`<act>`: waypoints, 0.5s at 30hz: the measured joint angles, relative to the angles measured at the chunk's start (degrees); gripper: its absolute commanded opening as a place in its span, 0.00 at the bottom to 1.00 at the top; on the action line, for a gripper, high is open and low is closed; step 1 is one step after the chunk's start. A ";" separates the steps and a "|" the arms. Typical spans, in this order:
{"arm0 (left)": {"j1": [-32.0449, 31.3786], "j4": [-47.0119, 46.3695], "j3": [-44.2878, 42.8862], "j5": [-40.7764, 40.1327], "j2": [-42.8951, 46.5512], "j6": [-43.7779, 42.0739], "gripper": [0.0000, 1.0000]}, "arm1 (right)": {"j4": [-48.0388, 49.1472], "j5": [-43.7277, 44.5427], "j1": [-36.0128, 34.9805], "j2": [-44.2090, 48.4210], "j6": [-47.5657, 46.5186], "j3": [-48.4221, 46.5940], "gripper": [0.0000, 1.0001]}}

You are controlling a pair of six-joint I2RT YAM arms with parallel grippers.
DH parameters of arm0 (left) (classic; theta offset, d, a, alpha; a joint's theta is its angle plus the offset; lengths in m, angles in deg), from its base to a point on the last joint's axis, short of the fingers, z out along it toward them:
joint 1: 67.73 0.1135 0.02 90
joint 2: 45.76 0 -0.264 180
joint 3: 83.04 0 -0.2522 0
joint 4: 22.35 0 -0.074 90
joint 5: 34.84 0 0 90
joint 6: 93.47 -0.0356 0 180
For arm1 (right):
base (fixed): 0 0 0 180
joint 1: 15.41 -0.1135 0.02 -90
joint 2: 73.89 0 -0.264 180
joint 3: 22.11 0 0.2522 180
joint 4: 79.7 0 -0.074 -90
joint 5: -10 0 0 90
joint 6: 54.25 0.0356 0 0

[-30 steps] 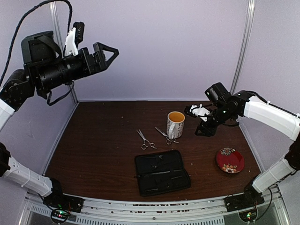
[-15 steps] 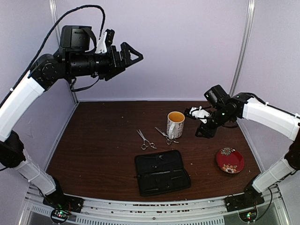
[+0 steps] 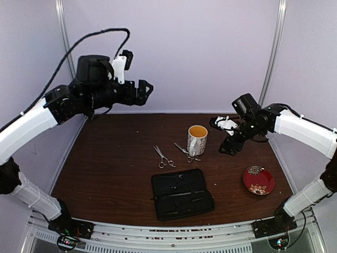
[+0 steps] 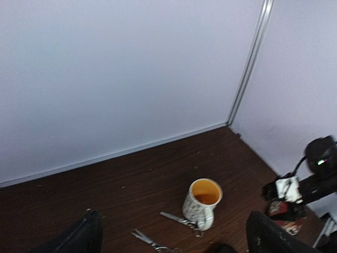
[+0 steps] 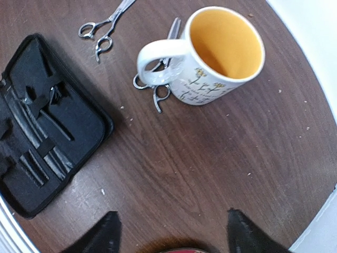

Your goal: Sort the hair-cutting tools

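Two silver scissors lie on the brown table: one (image 3: 164,157) to the left, the other (image 3: 187,153) against the mug's near side. In the right wrist view they show as the free pair (image 5: 105,26) and the pair partly behind the mug (image 5: 158,79). Thin black stick-like clips (image 5: 58,126) seem to lie inside the open black case (image 3: 182,194), hard to tell from its straps. My left gripper (image 3: 145,89) is open and empty, high above the table's back left. My right gripper (image 3: 229,147) is open and empty, above the table right of the mug.
A white patterned mug (image 3: 197,139) with a yellow inside stands upright at centre back. A red floral plate (image 3: 258,179) sits at the front right, below my right gripper's near side. White walls close the back and sides.
My left arm has swung to the right and come lower, still open. My right gripper has hardly moved. The scissors, the case, the mug and the plate have stayed in place.
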 measured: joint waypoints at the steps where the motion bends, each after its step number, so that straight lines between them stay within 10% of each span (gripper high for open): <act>1: 0.11 -0.46 1.86 -2.25 -0.57 -2.29 0.98 | 0.61 0.55 0.28 0.39 0.35 0.00 1.00; 12: 2.16 6.21 12.87 -20.92 -12.81 -4.39 0.97 | 13.22 -1.16 10.88 5.09 9.40 0.76 1.00; 15: 3.96 10.10 10.54 -19.91 -17.20 -2.29 0.79 | 12.87 -8.26 15.34 2.54 10.60 0.74 1.00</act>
